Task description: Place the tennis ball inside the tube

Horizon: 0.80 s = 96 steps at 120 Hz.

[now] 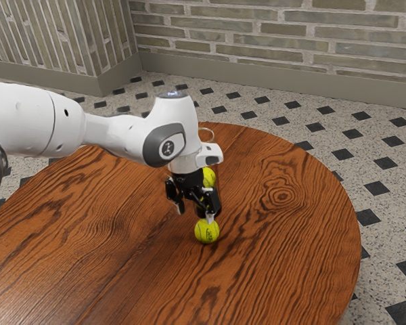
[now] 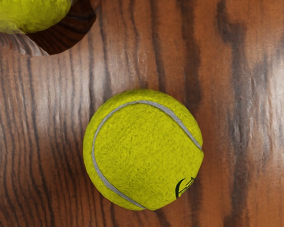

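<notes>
Yellow ball (image 1: pixel 209 177) partly behind claw (image 1: pixel 195 214)

Tennis ball (image 2: pixel 142 156), yellow-green, grey seam (image 2: pixel 93 146), black lettering (image 2: pixel 177 190); table (image 1: pixel 291 264), red-brown, dark wavy grain; floor (image 1: pixel 386 220), pale speckled, black diamonds (image 1: pixel 377 189).

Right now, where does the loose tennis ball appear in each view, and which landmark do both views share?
Exterior view: the loose ball is below centre, just under the gripper.
Wrist view: slightly below centre, whole.
Shared landmark: the dark-grained wooden table.
</notes>
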Each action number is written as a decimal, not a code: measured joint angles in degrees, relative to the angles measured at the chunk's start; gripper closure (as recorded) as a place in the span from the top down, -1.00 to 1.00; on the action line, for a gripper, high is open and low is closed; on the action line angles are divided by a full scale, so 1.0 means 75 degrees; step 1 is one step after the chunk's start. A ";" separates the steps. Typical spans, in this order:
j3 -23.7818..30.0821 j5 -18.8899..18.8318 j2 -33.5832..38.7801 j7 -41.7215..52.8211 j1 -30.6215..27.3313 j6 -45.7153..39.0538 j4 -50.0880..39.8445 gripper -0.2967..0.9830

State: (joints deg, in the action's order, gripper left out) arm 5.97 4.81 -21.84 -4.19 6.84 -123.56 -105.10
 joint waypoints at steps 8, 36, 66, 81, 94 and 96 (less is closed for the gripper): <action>0.0000 0.0006 -0.0164 -0.0008 0.0041 -0.0224 0.0022 0.54; -0.0010 0.0102 -0.0618 -0.0064 0.0112 -0.0686 0.0029 0.54; -0.0022 0.0116 -0.1024 -0.0118 0.0130 -0.0918 0.0158 0.54; -0.0023 0.0122 -0.1073 -0.0171 0.0131 -0.1013 0.0172 0.35; -0.0024 0.0099 -0.1069 -0.0237 0.0131 -0.1058 0.0172 0.09; -0.0024 0.0092 -0.1065 -0.0248 0.0131 -0.1062 0.0172 0.08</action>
State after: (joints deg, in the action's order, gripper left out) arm 5.80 5.50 -29.83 -6.05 7.82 -131.53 -103.82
